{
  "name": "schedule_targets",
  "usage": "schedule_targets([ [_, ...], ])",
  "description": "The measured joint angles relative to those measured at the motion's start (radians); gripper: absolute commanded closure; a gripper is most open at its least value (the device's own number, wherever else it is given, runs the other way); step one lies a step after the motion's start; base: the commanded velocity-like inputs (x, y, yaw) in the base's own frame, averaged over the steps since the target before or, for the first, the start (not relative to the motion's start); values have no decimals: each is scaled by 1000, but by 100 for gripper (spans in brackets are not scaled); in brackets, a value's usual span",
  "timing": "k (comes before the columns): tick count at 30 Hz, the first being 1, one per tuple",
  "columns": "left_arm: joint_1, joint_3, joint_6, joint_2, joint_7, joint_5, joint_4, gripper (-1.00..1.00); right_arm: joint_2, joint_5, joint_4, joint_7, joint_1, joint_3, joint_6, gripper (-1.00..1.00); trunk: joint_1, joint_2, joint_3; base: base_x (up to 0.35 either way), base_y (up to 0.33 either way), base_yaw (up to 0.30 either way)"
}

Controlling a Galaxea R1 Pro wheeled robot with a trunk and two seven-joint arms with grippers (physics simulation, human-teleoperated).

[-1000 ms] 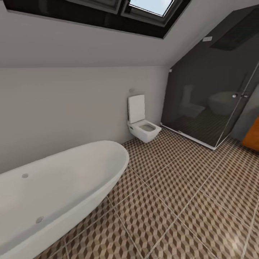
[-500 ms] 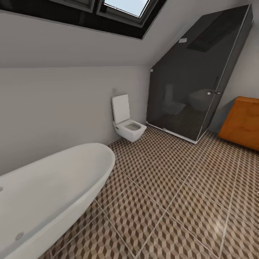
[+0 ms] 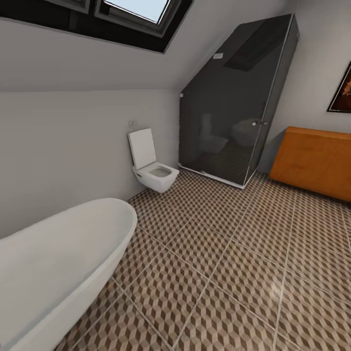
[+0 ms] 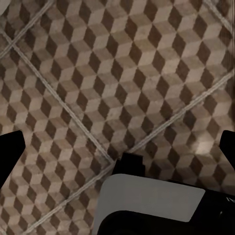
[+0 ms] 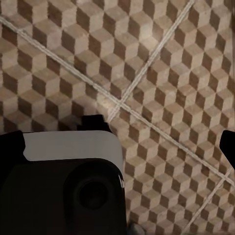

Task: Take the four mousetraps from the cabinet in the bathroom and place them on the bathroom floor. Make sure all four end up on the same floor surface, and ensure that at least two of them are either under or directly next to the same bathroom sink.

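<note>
orange cabinet [image 3: 314,161] stands against the far wall beside a dark shower [image 3: 234,102]; tub [image 3: 53,263] and toilet [image 3: 151,168] on tiled floor [image 3: 219,253]. both tools spread wide above tiles.

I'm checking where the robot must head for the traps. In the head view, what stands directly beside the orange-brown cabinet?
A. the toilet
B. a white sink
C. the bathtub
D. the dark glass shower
D: the cabinet stands against the far wall at right, just beside the dark glass shower; the toilet is on the shower's other side.
</note>
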Motion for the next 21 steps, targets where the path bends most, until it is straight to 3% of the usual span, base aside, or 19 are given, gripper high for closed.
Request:
schedule_targets([
  [21, 0, 1, 0, 7, 0, 6, 7, -100, -1, 0, 0, 0, 0, 0, 0, -100, 0, 0, 0, 0, 0, -280],
])
